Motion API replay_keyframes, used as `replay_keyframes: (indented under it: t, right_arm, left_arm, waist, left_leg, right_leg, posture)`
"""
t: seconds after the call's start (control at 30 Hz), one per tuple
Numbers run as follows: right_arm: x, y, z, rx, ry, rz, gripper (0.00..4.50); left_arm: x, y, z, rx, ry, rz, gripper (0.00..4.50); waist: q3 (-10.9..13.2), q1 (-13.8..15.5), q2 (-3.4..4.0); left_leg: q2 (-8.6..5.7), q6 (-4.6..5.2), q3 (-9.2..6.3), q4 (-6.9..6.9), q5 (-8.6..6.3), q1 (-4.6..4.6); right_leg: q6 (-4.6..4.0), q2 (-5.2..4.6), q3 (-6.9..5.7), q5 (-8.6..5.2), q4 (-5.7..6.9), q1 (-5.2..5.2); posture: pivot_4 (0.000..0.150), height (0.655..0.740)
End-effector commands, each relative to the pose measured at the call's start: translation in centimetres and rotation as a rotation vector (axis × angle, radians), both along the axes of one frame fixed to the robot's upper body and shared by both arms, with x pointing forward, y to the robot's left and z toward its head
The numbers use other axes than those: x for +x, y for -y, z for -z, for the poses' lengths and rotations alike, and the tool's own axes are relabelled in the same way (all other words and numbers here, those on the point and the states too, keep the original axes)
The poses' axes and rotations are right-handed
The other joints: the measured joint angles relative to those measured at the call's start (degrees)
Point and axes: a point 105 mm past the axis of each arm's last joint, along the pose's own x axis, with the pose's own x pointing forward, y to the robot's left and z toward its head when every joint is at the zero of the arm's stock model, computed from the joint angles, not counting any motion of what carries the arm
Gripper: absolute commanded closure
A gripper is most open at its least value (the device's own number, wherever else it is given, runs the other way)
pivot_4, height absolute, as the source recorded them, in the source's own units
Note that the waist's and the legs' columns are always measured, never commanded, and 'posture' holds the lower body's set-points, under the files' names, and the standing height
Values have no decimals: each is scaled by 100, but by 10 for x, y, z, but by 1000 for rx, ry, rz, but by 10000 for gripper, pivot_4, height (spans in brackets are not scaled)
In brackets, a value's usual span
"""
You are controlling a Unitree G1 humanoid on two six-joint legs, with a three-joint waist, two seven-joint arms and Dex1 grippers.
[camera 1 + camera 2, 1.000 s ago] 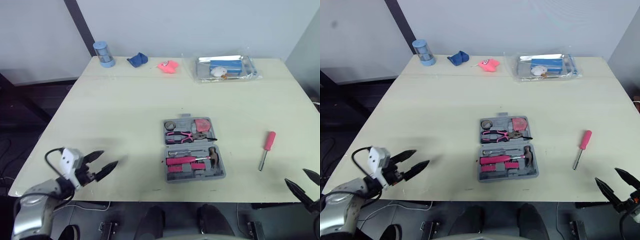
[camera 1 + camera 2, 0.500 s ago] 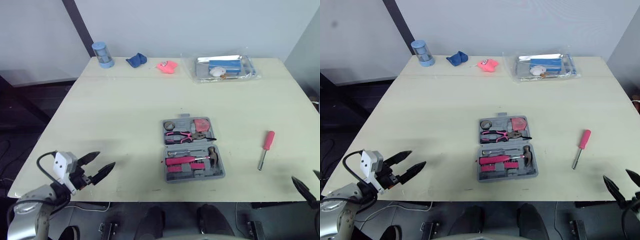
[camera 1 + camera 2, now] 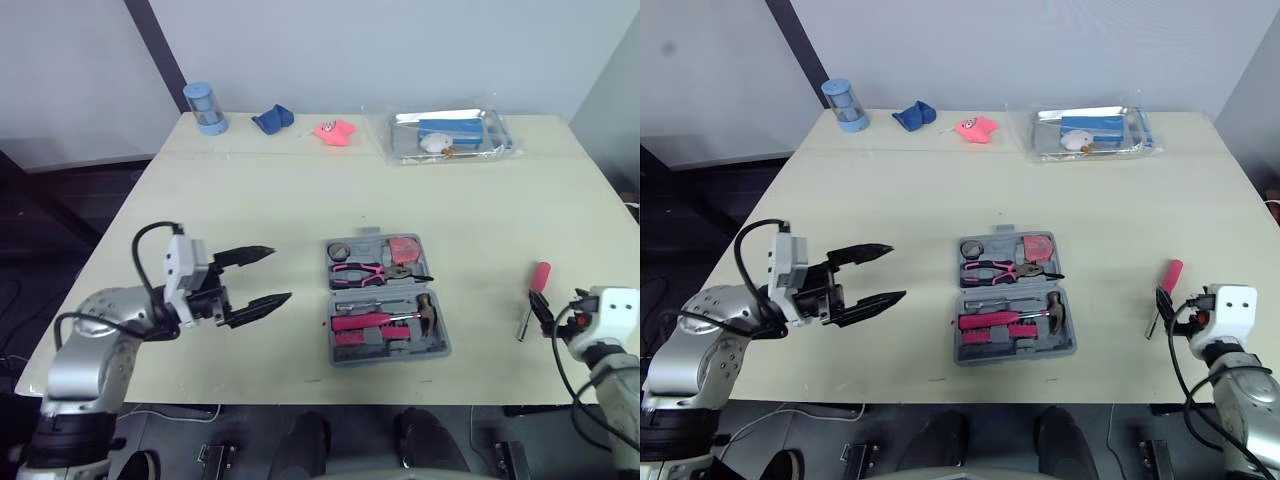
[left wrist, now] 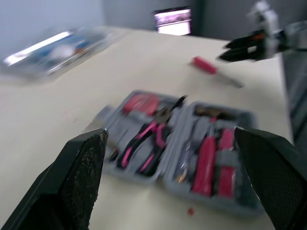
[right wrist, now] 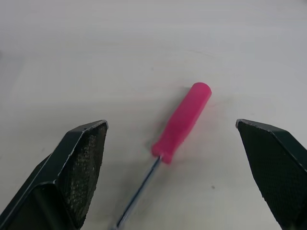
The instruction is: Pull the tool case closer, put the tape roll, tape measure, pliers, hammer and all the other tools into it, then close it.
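Observation:
The grey tool case (image 3: 386, 300) lies open mid-table. It holds a tape roll (image 3: 340, 250), a pink tape measure (image 3: 405, 248), pliers (image 3: 368, 270), a hammer (image 3: 426, 314) and pink-handled drivers (image 3: 368, 322). A pink screwdriver (image 5: 181, 122) lies on the table to the case's right. My right gripper (image 5: 171, 124) is open just above it, one finger on either side of the handle. My left gripper (image 3: 276, 274) hovers open left of the case, pointing at it, apart from it. In the left wrist view the case (image 4: 192, 153) sits ahead of the open fingers.
Along the far edge stand a blue cylinder (image 3: 205, 107), a blue cloth (image 3: 272, 120), a pink object (image 3: 335, 132) and a clear bag of items (image 3: 450, 135). The table's front edge (image 3: 300, 385) runs close below the case.
My left gripper has lifted from the front-left edge and moved right toward the case. My right gripper has come in from the front-right corner to the screwdriver.

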Motion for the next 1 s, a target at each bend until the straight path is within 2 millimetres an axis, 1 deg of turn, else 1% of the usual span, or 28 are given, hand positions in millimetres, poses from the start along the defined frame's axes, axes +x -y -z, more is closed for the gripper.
replay_keyframes:
  t: [0.03,0.13,0.2,0.37,0.57,0.6,0.67,0.7,0.73,0.77,0.83,0.9,1.0]
  right_arm:
    - [3,5,0,-23,-3,67,0]
    - [11,0,9,-7,-14,111,0]
    - [16,-4,14,17,-20,125,0]
    - [24,-8,25,65,-40,176,0]
    - [27,-7,32,96,-58,252,0]
    - [28,-8,32,98,-57,255,3849]
    - [28,-7,32,101,-54,263,7861]
    - [29,-7,32,101,-52,264,11470]
    - [30,-7,32,95,-52,261,16321]
    - [30,-6,33,94,-54,262,22990]
    - [31,-6,34,81,-60,255,33721]
    - [31,-5,34,72,-65,251,41101]
    - [29,-4,34,62,-65,245,41188]
  left_arm:
    - [-7,14,-15,0,34,94,542]
    - [-16,30,-26,7,46,213,542]
    - [-20,35,-30,11,44,261,542]
    - [-25,40,-32,45,41,320,542]
    - [-31,44,-34,64,41,366,542]
    - [-31,44,-34,63,42,367,0]
    - [-31,45,-34,62,42,368,0]
    - [-31,45,-34,61,42,368,0]
    - [-31,45,-34,60,42,369,0]
    - [-32,45,-35,59,41,370,0]
    - [-32,45,-35,58,41,372,0]
    - [-32,45,-35,57,40,370,0]
    - [-32,44,-34,58,39,366,0]
  waist:
    - [1,-1,2]
    - [1,-3,2]
    - [4,-18,6]
    - [9,-19,23]
    - [9,-17,23]
    - [9,-18,23]
    - [9,-18,23]
    - [9,-21,23]
    - [9,-22,23]
    - [9,-21,23]
    - [9,-21,23]
    - [9,-18,23]
    - [9,-8,23]
  left_leg:
    - [0,0,-1,-1,0,0]
    - [0,0,-2,0,0,-1]
    - [0,0,-1,0,0,1]
    - [0,0,1,-3,0,0]
    - [0,0,1,-3,0,-4]
    - [0,0,0,-3,0,-4]
    - [0,0,1,-3,0,-3]
    - [0,0,0,-3,0,-3]
    - [0,0,1,-3,0,-3]
    - [0,0,0,-3,0,-3]
    - [0,0,1,-3,0,-3]
    - [0,0,1,-3,0,-3]
    - [0,0,1,-2,0,-5]
  right_leg:
    - [0,0,0,0,0,0]
    - [0,1,-1,0,0,-1]
    - [0,1,-1,0,2,-1]
    - [0,2,2,0,3,-6]
    - [0,2,1,0,3,-9]
    - [0,2,1,0,3,-9]
    - [0,2,1,0,3,-10]
    - [0,2,1,0,3,-10]
    - [0,2,1,0,3,-9]
    - [0,2,1,0,3,-9]
    - [0,2,2,0,3,-9]
    - [0,2,1,0,3,-9]
    - [0,2,1,0,2,-9]
  posture:
    - [1500,7400]
    - [1500,7400]
    - [1500,7400]
    - [1500,7400]
    - [1500,7400]
    - [1500,7400]
    - [1500,7400]
    - [1500,7400]
    - [1500,7400]
    - [1500,7400]
    - [1500,7400]
    - [1500,7400]
    - [1500,7400]
